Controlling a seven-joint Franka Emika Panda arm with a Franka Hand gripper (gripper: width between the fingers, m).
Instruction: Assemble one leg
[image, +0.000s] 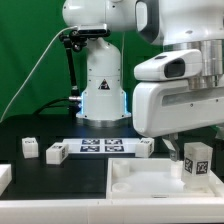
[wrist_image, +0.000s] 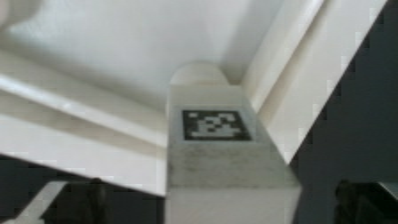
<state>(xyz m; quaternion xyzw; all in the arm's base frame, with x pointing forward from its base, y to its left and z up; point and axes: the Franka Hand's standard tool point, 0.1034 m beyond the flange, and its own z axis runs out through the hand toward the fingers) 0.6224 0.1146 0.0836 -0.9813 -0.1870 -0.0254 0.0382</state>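
The leg (image: 196, 160) stands upright directly under the gripper (image: 186, 143), at the front part of the white panel (image: 140, 185), toward the exterior view's right. In the wrist view its marker tag faces the camera, with the panel's raised rim behind. Whether the fingers press on the leg or stand apart, I cannot tell. On the black table (image: 60, 185), a spare leg (image: 146, 147) lies just beside the marker board (image: 103, 146)
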